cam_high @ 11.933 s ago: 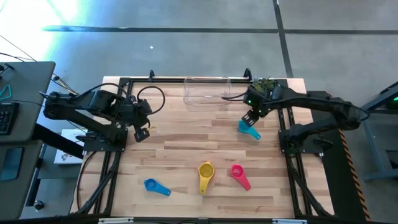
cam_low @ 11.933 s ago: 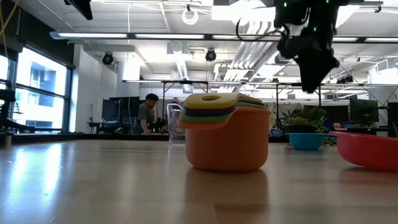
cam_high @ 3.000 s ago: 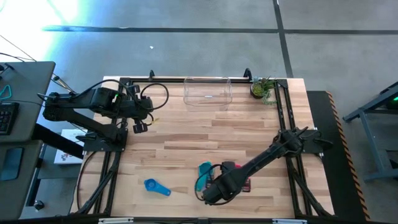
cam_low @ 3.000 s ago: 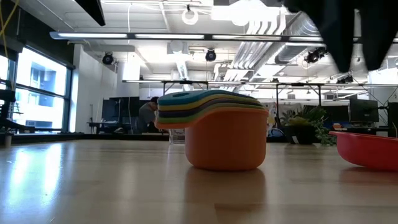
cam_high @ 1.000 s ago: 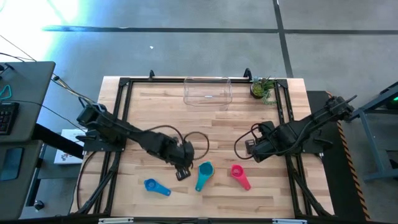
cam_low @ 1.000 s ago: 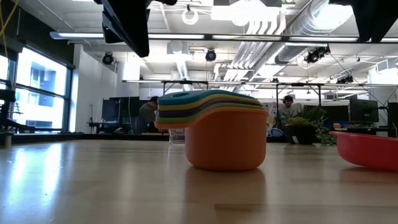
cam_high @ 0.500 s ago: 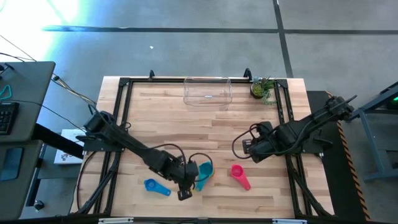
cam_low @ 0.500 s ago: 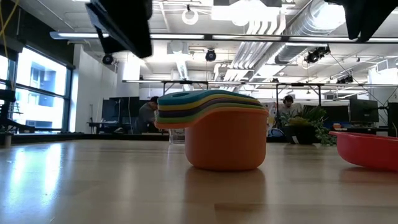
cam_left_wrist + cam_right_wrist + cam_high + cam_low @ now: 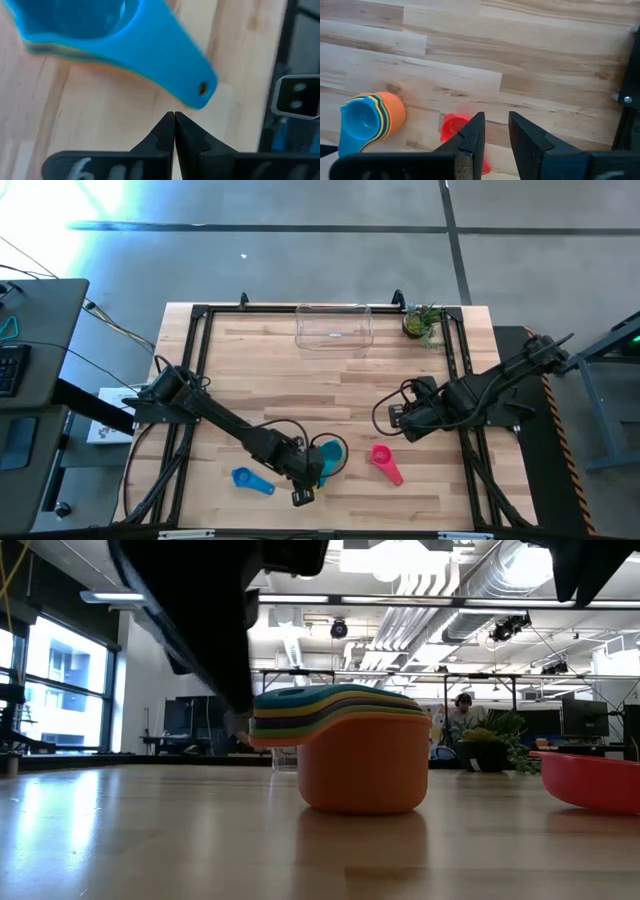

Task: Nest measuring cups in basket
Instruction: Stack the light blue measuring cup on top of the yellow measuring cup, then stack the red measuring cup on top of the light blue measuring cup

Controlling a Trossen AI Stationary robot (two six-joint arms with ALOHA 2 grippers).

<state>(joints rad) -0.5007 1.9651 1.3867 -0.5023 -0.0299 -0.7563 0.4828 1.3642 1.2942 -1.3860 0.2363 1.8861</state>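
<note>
A nested stack of measuring cups (image 9: pixel 327 453), orange at the bottom and teal on top, stands on its base near the table's near edge; the low view shows this stack (image 9: pixel 360 755) with its handles lined up one on top of another. My left gripper (image 9: pixel 306 485) is shut and sits low just off the handle ends; in the left wrist view my left gripper (image 9: pixel 174 116) stops short of the teal handle (image 9: pixel 192 90). A blue cup (image 9: pixel 252 480) and a coral-red cup (image 9: pixel 385 463) lie loose on the table. My right gripper (image 9: pixel 392 417) waits open right of centre. The clear basket (image 9: pixel 334 328) stands at the far edge.
A small potted plant (image 9: pixel 420 322) stands right of the basket at the far edge. Black frame rails run along the table's left, right and far sides. Bare wood lies between the stack and the basket. The coral-red cup (image 9: pixel 454 127) shows below my right gripper (image 9: pixel 496 131).
My left gripper has moved toward the near edge and down, swinging around to the handle side of the nested stack; in the low view it now hangs low beside the handles. The stack has stayed where it was.
</note>
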